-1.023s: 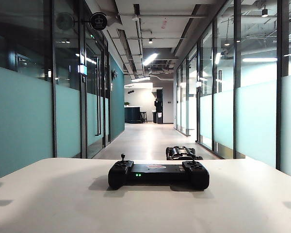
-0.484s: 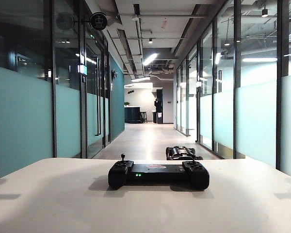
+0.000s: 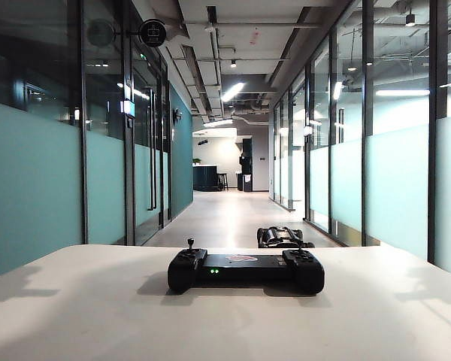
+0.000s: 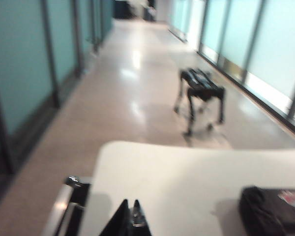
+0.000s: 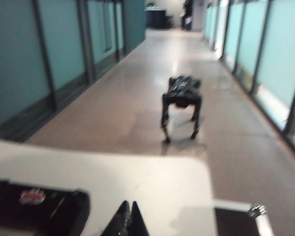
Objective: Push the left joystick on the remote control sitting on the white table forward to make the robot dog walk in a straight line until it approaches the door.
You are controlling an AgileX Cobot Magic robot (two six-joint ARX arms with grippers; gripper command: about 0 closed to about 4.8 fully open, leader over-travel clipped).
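Both end effectors, left [image 4: 129, 216] and right [image 5: 127, 216], pinched closed above white table [image 3: 98, 316], wrist views only.

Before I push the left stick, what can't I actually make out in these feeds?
- Exterior view: neither gripper shows; the robot dog is mostly hidden behind the white table.
- Left wrist view: blurred; the remote control is cut by the frame edge, its sticks unseen. Left gripper tips meet.
- Right wrist view: blurred; right gripper shut; the controller is cut off too.
- The door: not identifiable.
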